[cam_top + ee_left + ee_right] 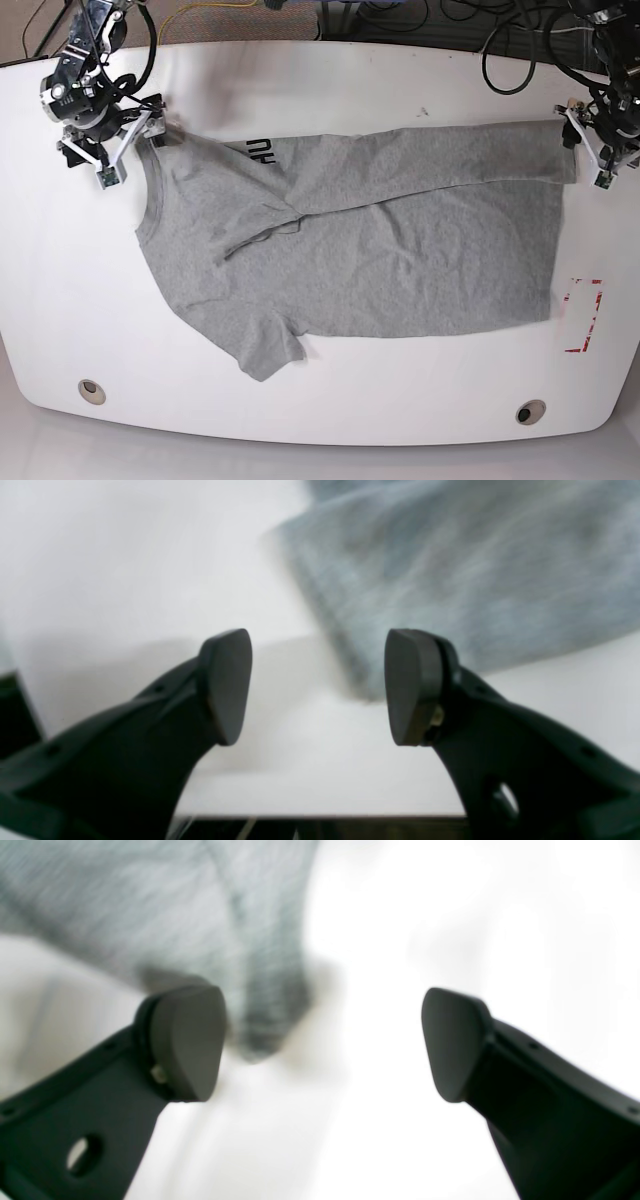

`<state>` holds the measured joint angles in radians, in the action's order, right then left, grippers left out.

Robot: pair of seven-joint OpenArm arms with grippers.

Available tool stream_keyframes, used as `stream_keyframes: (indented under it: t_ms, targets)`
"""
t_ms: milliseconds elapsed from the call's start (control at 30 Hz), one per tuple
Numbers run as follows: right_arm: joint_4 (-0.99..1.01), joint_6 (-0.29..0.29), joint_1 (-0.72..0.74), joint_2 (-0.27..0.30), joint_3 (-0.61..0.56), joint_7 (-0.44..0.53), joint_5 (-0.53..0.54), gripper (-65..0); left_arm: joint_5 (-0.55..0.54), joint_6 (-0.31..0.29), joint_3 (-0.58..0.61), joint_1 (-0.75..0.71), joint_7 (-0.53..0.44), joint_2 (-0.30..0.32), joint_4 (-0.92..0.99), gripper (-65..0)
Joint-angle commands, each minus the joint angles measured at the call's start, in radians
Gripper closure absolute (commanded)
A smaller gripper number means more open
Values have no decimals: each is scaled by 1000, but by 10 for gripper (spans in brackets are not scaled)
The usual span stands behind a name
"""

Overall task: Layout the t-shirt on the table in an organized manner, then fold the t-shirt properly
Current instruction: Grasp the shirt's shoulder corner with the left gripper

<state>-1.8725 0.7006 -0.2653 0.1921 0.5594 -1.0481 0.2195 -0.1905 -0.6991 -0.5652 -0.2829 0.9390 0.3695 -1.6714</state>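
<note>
Glossy white, the large round-cornered table carries the heather-grey short-sleeved cotton t-shirt across its middle, lying lengthwise with its upper long edge folded over toward the centre, partial black lettering showing near the collar end, and one sleeve pointing to the near edge. At the collar end the black right gripper stands with jaws wide and nothing between them, grey cloth just beside one pad, while at the hem end the black left gripper is likewise spread and empty by the hem corner. Outward lie two small round grommet holes near the front edge and a red-marked rectangle beside the hem; no containers are visible.
</note>
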Motion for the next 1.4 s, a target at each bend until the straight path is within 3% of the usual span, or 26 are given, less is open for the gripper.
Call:
stream_keyframes:
  t_ms: [0,467,600,800,967,1367]
  targets:
    - [9,-2,7,13,8,22,10,-591,-10,1,-6,7,-16,15,-22,-392]
    - [130,-2,59,-16,4,27,10,-574,-10,1,-16,4,-16,16,-23,-392]
    - [150,-2,62,-13,4,29,10,-466,-8,1,-40,4,-16,16,-22,-392]
    - [155,-2,70,-13,4,29,7,-201,-11,1,-42,3,-13,16,-22,-392]
    - [153,-2,68,-13,3,29,2,-54,-14,1,-43,3,15,10,-22,-392]
    - [153,-2,67,-10,3,27,2,-49,-51,1,-98,6,35,-56,-20,-394]
